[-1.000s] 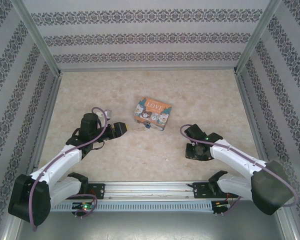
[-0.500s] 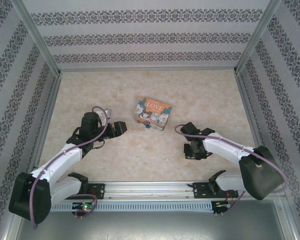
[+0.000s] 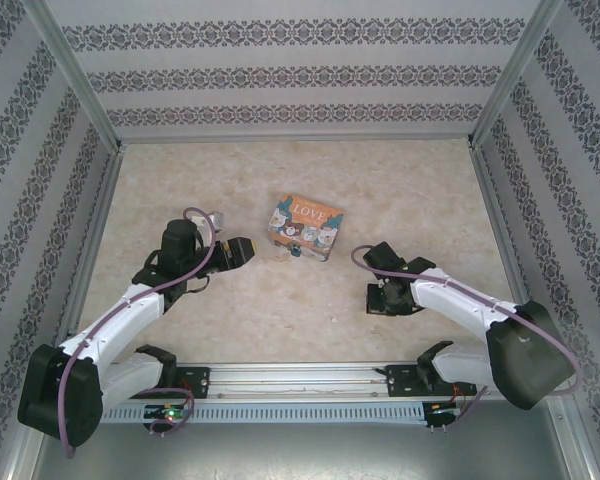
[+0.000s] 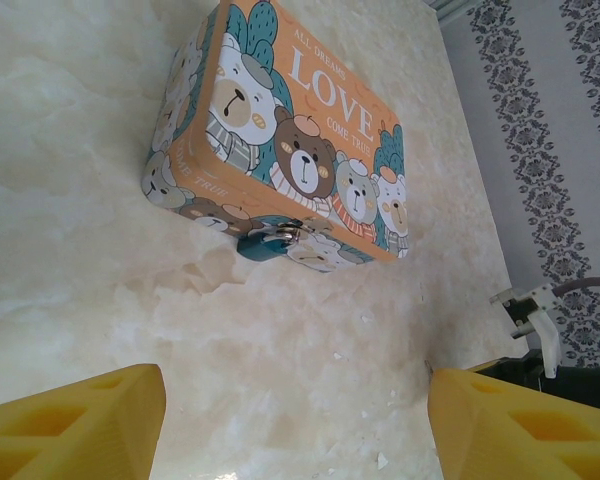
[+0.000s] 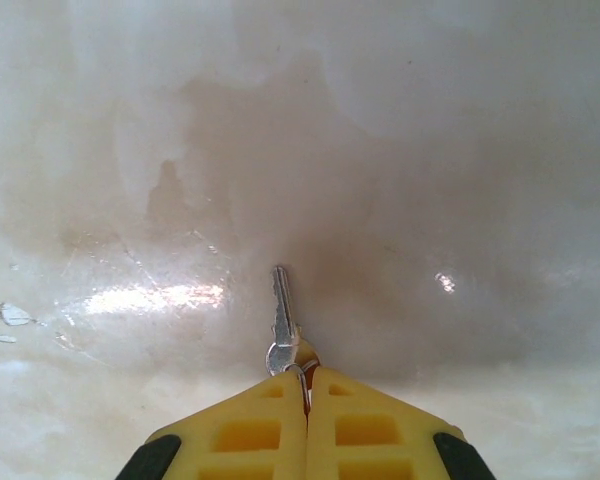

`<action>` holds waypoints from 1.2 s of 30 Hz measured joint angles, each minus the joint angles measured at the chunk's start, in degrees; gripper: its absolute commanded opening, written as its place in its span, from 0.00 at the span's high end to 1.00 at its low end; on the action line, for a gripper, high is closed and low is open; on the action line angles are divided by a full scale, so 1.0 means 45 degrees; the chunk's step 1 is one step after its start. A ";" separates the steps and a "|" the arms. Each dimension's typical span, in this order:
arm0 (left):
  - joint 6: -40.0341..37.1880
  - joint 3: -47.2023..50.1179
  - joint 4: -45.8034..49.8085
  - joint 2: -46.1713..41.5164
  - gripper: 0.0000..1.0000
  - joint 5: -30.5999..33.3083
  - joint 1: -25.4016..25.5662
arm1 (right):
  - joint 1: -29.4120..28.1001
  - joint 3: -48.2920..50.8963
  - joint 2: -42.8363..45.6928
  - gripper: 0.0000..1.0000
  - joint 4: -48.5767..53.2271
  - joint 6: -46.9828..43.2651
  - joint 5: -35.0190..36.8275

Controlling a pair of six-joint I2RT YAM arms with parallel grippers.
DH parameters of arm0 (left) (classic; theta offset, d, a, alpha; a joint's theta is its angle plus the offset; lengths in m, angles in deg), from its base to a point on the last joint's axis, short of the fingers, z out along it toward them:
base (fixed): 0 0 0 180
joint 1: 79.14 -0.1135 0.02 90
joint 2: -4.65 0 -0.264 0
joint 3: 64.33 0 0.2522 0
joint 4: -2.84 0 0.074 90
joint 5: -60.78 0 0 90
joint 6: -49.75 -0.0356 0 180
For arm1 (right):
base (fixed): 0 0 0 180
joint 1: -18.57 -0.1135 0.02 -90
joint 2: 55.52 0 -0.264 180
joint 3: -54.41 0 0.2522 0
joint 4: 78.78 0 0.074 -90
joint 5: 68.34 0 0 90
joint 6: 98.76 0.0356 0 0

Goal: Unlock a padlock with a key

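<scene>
Top, left-wrist and right-wrist views of the key-to-padlock stage.

The marbled table (image 3: 430, 200) carries one large object, the orange "LOVE" box (image 3: 305, 224), lying flat near its middle.

The left gripper (image 3: 242, 250) sits just beside the box's left end, its yellow jaws wide apart and holding nothing. In its wrist view it looks at a slant onto the box's lid and near side wall.

The right gripper (image 3: 388, 298) is low over the table, well apart from the box, on the box's right and nearer the arm bases. Its jaws are pressed together on the ring at the head of the key (image 5: 280, 318).

The padlock (image 4: 265, 243), teal with a silver shackle, hangs at the middle of the box's near side wall, its body touching or almost touching the table. In the top view it lies beyond and to the left of the right gripper, and the left gripper is the nearer one.

The key's long axis runs straight out from the right fingertips. Whether the blade rests on the table or hovers just above it cannot be told.

Judgement: the coming move turns on swinging that axis toward the padlock, whose keyhole cannot be made out in these views.
</scene>
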State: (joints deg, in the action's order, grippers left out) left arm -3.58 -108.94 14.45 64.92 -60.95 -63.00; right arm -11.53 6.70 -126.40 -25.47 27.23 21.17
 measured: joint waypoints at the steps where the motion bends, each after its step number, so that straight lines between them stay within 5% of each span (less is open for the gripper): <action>1: 0.0000 -0.0019 0.0005 0.0000 0.30 0.0019 0.0000 | 0.0000 0.0000 0.0053 1.00 -0.0024 -0.0019 -0.0015; 19: 0.2375 -0.0311 -0.1613 0.0073 0.36 -0.1025 0.0112 | -0.0267 0.0301 0.4342 1.00 -0.3706 -0.2103 -0.1486; 36: 0.3254 -0.2817 -0.3876 0.3099 0.50 -0.1617 0.3827 | -0.2419 0.0835 0.5824 1.00 -0.7529 -0.3099 -0.1695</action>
State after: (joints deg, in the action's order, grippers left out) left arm 11.06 -121.62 -3.00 78.86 -68.23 -45.78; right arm -22.42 10.45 -100.19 -59.35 13.28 13.54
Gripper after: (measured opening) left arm 0.507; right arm 0.048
